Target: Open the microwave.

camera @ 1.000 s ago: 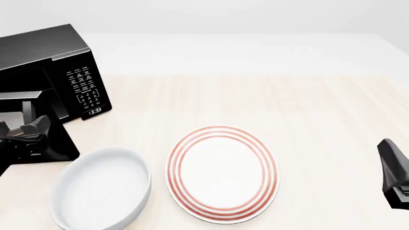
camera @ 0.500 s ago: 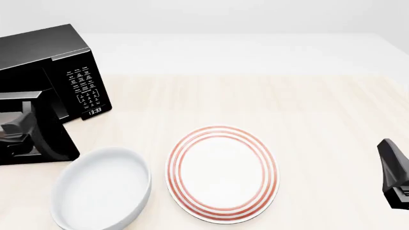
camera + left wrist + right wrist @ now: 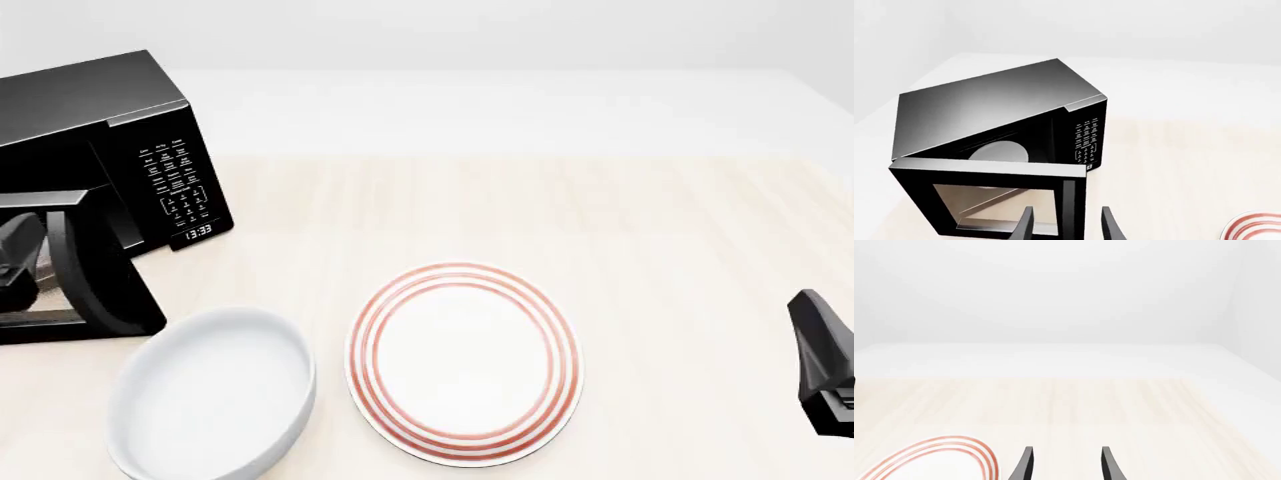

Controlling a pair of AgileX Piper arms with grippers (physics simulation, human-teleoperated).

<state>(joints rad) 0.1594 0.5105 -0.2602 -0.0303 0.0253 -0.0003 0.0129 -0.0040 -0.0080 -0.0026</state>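
We see the microwave [image 3: 114, 140] door swung wide at the worktop's [image 3: 641, 220] left edge; both pincers, left pincer [image 3: 1066, 226] and right pincer [image 3: 1066, 465], gape apart, holding nothing.

Light is bright, even and diffuse, with no single source apparent, and the pale table [image 3: 641, 220] washes toward white at its far edge. Soft sheen lies on the glossy top of the microwave [image 3: 987, 107] beyond the left jaws, and its door window mirrors pale tones; shadows are faint. All views are sharp, without blur or edge distortion.
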